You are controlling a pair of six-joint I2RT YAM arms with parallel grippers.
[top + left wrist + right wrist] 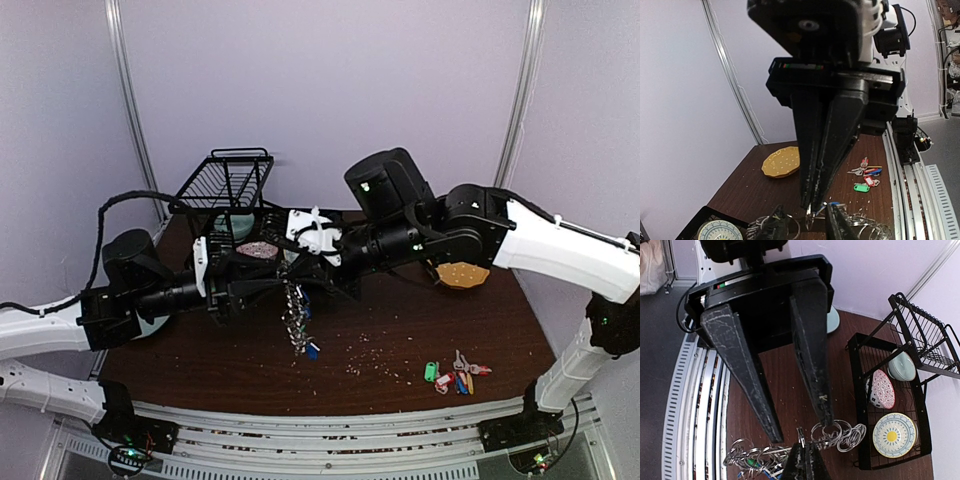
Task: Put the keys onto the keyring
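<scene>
The right hand (812, 212), pinched shut on the keyring (296, 318), meets the parted left hand (800, 427) mid-tabletop. Loose keys (455, 372) lie near the right edge (535, 330)

We see a dark brown wood-grain desk (400, 330), matt and flecked with pale crumbs. The keyring (296, 318) hangs as shiny silver metal loops. Both claws, left (790, 425) and right (812, 210), have matt black plastic fingers (742, 375), scuffed whitish. The dish rack (228, 182) is black wire.

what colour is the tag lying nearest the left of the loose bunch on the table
Green tag, clearest in the left wrist view.
</scene>
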